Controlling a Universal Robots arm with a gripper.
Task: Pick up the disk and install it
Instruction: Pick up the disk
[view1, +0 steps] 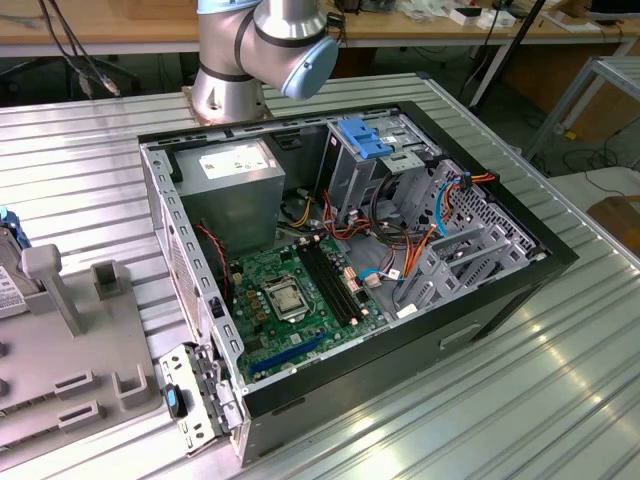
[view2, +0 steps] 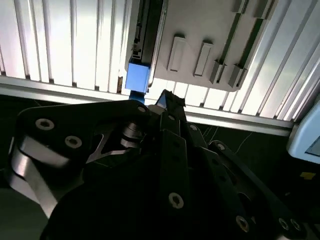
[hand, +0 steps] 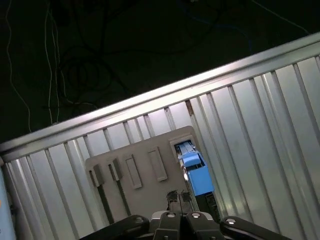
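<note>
The disk (hand: 195, 172) stands on edge in a slot of the grey fixture plate (hand: 135, 172), its bright blue rail facing up. In the second wrist view the same blue rail of the disk (view2: 137, 77) sits at the edge of the plate (view2: 210, 25). My gripper (hand: 178, 196) hovers above the plate, beside the blue rail and not touching it. Its black fingers look shut with nothing between them, and they appear again in the second wrist view as gripper (view2: 167, 100). In the exterior view a sliver of the disk (view1: 6, 285) shows at the left edge.
An open computer case (view1: 500, 300) lies on the ribbed metal table (view1: 560, 400), with a blue-latched metal cage (view1: 365, 135), grey power supply (view1: 235, 175) and green motherboard (view1: 290, 300). The table edge (hand: 150, 100) runs near the fixture, with dark floor and cables beyond.
</note>
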